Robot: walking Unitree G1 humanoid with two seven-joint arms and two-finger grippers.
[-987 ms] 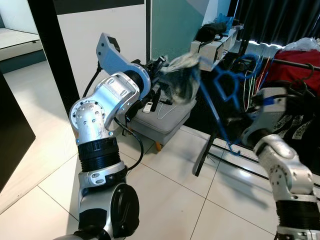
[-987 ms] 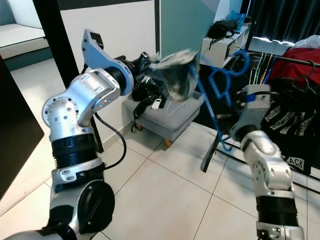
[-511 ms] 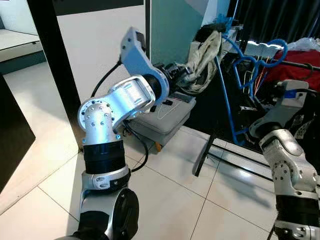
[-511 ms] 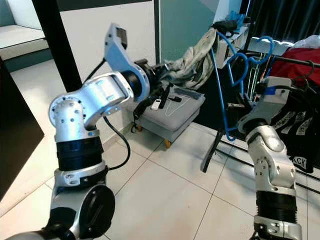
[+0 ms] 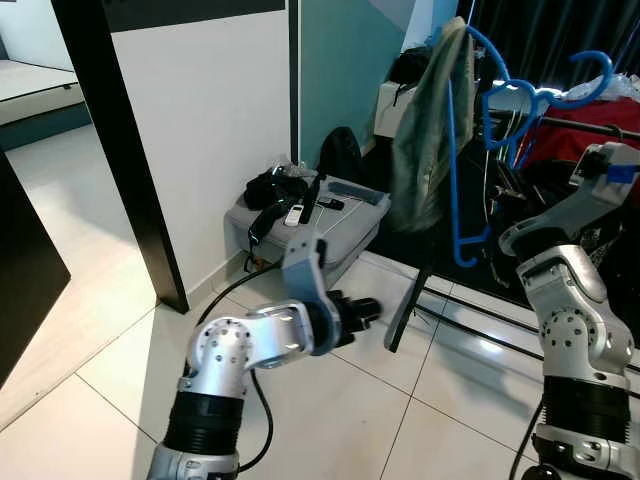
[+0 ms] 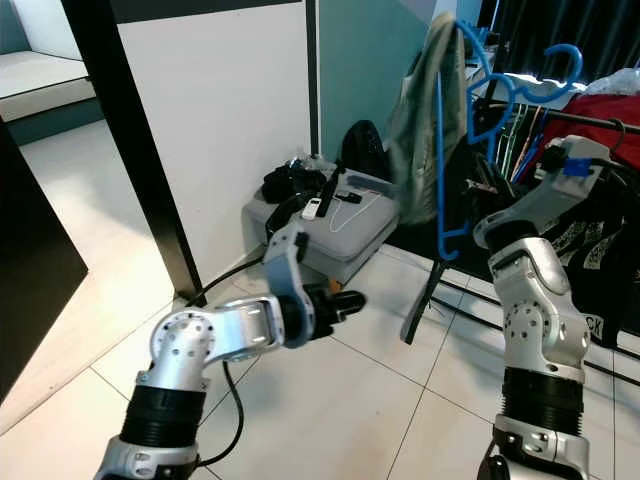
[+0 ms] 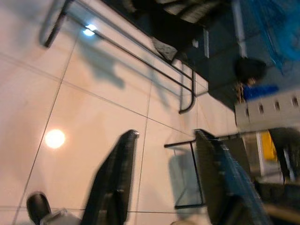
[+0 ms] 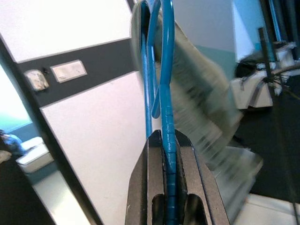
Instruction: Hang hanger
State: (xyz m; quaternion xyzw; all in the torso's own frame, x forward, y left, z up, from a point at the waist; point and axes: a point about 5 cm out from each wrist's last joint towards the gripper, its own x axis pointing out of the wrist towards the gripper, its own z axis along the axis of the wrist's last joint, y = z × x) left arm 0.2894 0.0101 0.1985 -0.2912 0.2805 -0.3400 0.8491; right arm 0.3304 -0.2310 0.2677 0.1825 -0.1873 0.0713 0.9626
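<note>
A blue plastic hanger (image 5: 458,160) with a grey-green garment (image 5: 425,130) draped over it is held high in front of the black clothes rack (image 5: 590,126). Its hook (image 5: 592,72) curls above the rail; I cannot tell whether it touches. In the right wrist view my right gripper (image 8: 165,140) is shut on the hanger's blue bar (image 8: 165,89). My left gripper (image 5: 364,308) hangs well above the floor tiles, away from the garment. It stands open (image 7: 166,136) with nothing between its fingers.
A grey ottoman (image 5: 340,232) carrying black items and a remote stands against the wall behind my left arm. A red garment (image 5: 585,112) and dark clothes hang on the rack at right. A black pillar (image 5: 115,150) stands at left. The rack's base bars (image 5: 470,310) lie on the floor.
My left gripper let go of the garment and moved down, still well above the floor. My right arm lifted the hanger with the garment higher and toward the rack.
</note>
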